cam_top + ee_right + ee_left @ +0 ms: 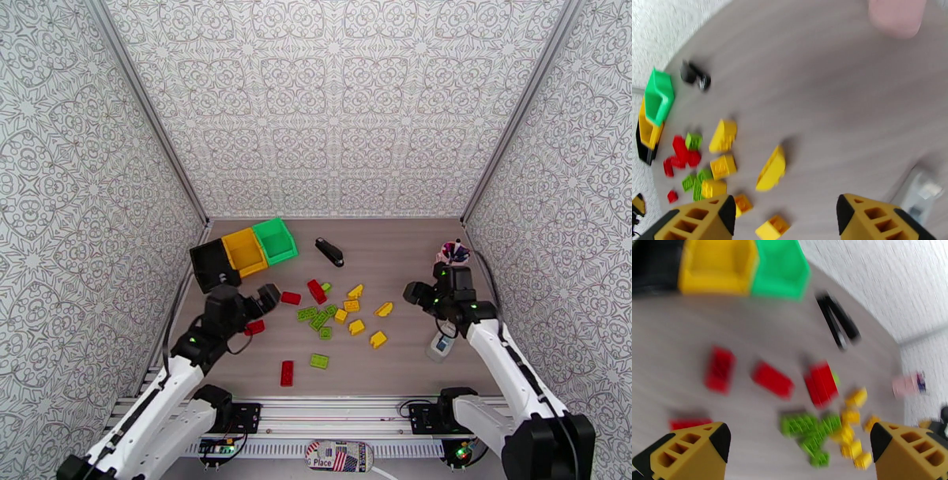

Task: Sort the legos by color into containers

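Red, yellow and lime green legos [332, 314] lie scattered over the middle of the table. At the back left stand the containers in a row: black [210, 265], yellow [243, 251] and green [276, 239]. My left gripper [265, 304] hovers open above a red brick [254, 326], left of the pile. Its wrist view is blurred and shows red bricks [772, 379] and a green cluster [809, 429] beyond the open left gripper [800, 453]. My right gripper [412, 293] hangs right of the pile. The right gripper [786, 221] has its fingers apart with nothing between them, near a curved yellow brick [771, 169].
A black stapler-like object [329, 252] lies behind the pile. A pink cup of pens [453, 253] stands at the back right. A small white object [441, 346] sits under the right arm. Patterned walls close in the table on three sides.
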